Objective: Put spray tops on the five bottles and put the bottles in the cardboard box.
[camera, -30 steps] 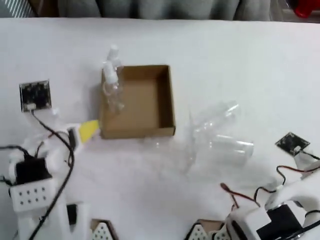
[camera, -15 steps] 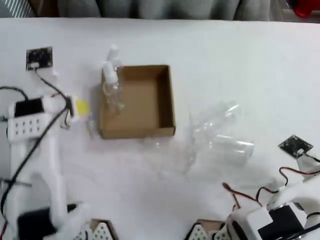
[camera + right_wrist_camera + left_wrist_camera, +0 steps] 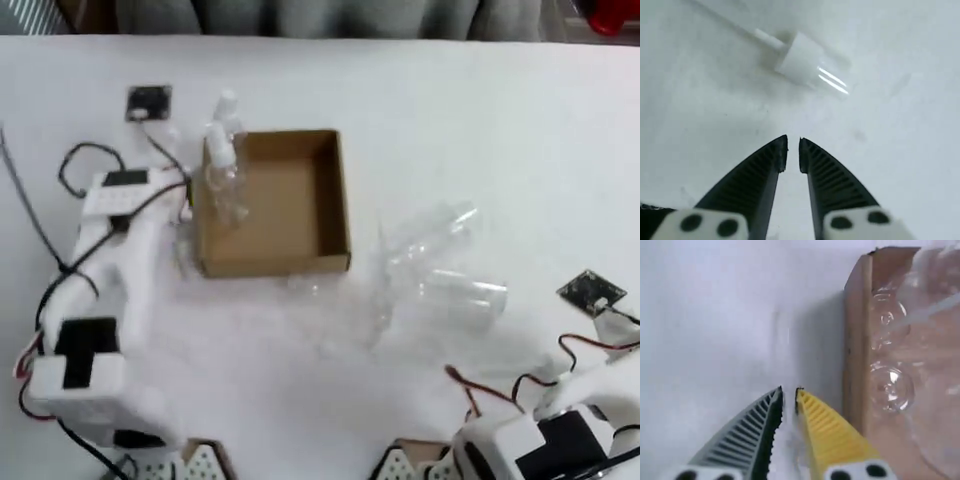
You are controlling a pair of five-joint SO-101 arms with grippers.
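Observation:
The cardboard box (image 3: 300,255) sits mid-table, open side up. Two clear bottles (image 3: 226,180) with white spray tops (image 3: 222,140) lean inside it against its left wall (image 3: 856,345); their round bases (image 3: 891,385) show in the left wrist view. My left arm (image 3: 115,215) stretches along the table just left of the box. My left gripper (image 3: 789,393) hovers shut over bare table beside that wall, holding nothing. Several clear bottles (image 3: 445,265) without tops lie right of the box. My right gripper (image 3: 793,146) is shut and empty, pointing at a white spray top (image 3: 802,64) with its thin tube on the table.
The right arm's base (image 3: 540,440) rests at the front right corner. A white cloth covers the table (image 3: 480,120). Loose cables (image 3: 75,170) trail from the left arm. Open room lies behind the box and at the far right.
My left arm has swung from the front left corner away from the camera and rightward, ending alongside the box's left wall. The right arm, the box and the bottles have stayed put.

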